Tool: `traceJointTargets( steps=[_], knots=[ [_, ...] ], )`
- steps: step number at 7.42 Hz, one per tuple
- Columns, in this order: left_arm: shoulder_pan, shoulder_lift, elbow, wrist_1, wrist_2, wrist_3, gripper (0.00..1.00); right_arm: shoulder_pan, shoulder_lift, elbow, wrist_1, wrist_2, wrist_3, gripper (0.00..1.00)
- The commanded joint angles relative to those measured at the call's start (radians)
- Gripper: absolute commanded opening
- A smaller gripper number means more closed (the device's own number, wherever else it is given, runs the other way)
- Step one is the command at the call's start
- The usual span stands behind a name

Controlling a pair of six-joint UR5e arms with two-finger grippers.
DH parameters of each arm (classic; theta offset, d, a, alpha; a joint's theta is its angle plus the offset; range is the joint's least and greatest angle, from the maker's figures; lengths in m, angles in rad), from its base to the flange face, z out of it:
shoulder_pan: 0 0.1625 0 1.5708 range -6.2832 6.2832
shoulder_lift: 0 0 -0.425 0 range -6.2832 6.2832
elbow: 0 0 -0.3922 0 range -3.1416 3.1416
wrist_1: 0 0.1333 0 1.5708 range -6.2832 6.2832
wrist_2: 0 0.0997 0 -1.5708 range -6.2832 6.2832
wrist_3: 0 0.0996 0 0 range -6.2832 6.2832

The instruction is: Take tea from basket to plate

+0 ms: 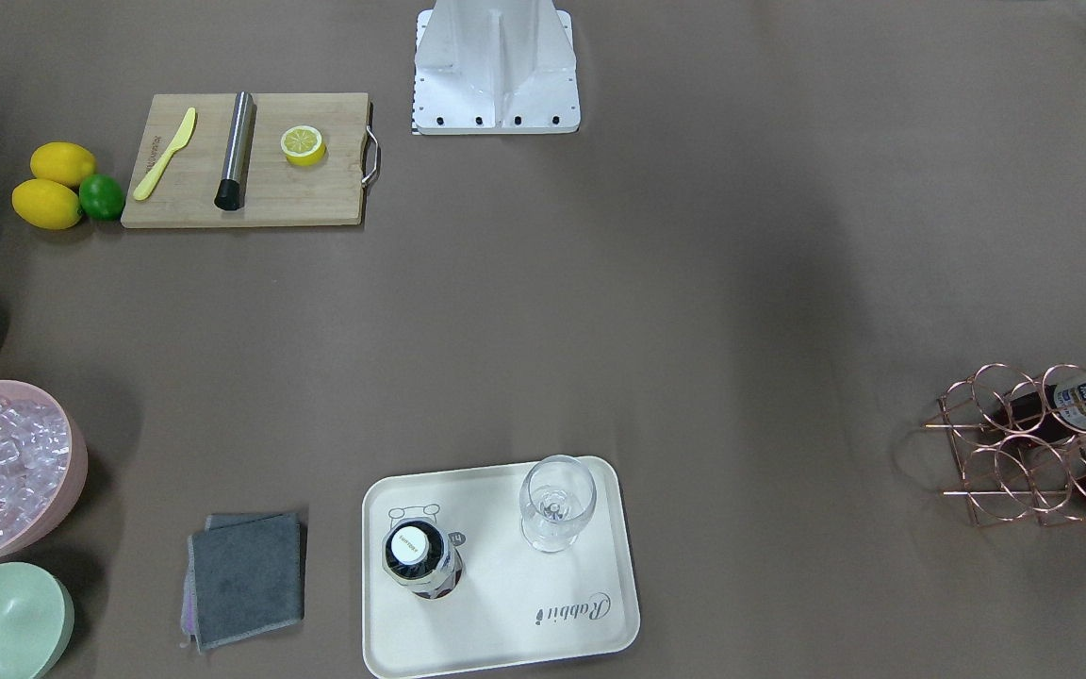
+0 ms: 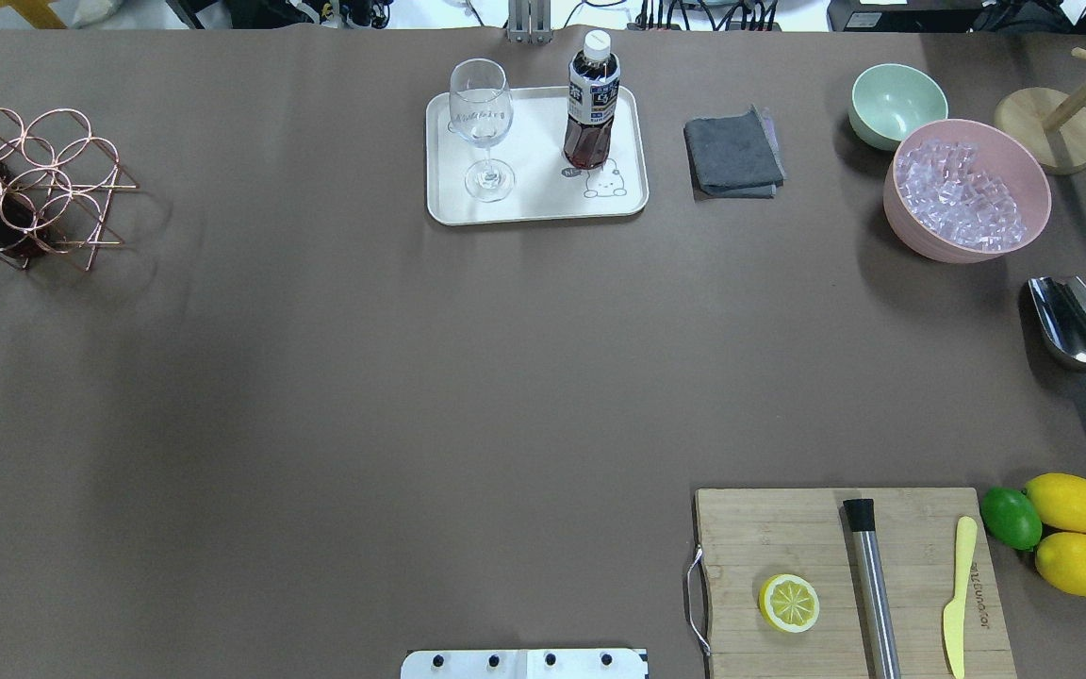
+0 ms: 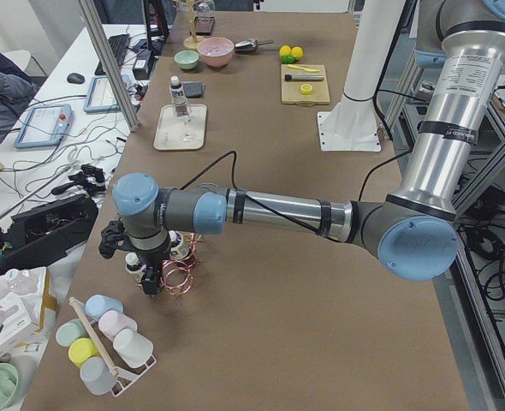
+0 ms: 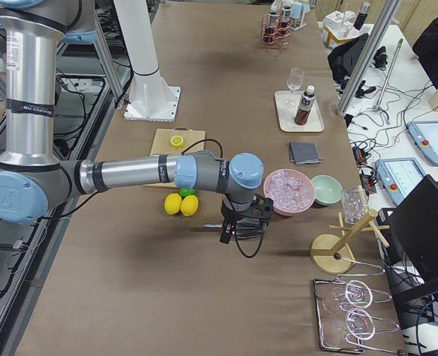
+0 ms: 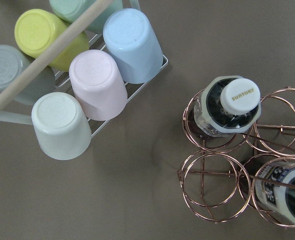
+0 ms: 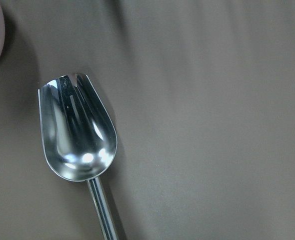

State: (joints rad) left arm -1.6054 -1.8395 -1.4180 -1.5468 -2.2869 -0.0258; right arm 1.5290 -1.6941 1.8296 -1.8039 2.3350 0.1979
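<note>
One tea bottle (image 2: 591,99) stands upright on the cream plate (image 2: 534,203), beside a wine glass (image 2: 482,123). The copper wire basket (image 2: 34,184) sits at the table's far left edge and holds two more tea bottles. In the left wrist view, one (image 5: 229,106) shows its white cap and the other (image 5: 282,192) is cut off by the frame edge. My left gripper (image 3: 150,282) hangs over the basket (image 3: 180,274); I cannot tell whether it is open or shut. My right gripper (image 4: 237,226) hovers above a metal scoop (image 6: 77,130); I cannot tell its state either.
A rack of pastel cups (image 5: 77,85) stands close to the basket. On the right side are a pink bowl of ice (image 2: 967,189), a mint-green bowl (image 2: 894,99), a grey cloth (image 2: 733,156), the scoop (image 2: 1076,325), a cutting board (image 2: 845,575) and lemons (image 2: 1071,533).
</note>
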Motion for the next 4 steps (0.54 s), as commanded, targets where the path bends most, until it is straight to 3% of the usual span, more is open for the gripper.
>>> traceJointTargets(
  steps=[1, 4],
  knots=[
    [0.002, 0.023, 0.001, -0.018, -0.061, 0.000, 0.96, 0.005, -0.006, 0.008, -0.014, 0.000, 0.000, 1.00],
    [-0.005, 0.074, -0.004, -0.077, -0.104, -0.022, 0.97, 0.017, -0.006, 0.022, -0.046, -0.013, 0.000, 1.00]
  ],
)
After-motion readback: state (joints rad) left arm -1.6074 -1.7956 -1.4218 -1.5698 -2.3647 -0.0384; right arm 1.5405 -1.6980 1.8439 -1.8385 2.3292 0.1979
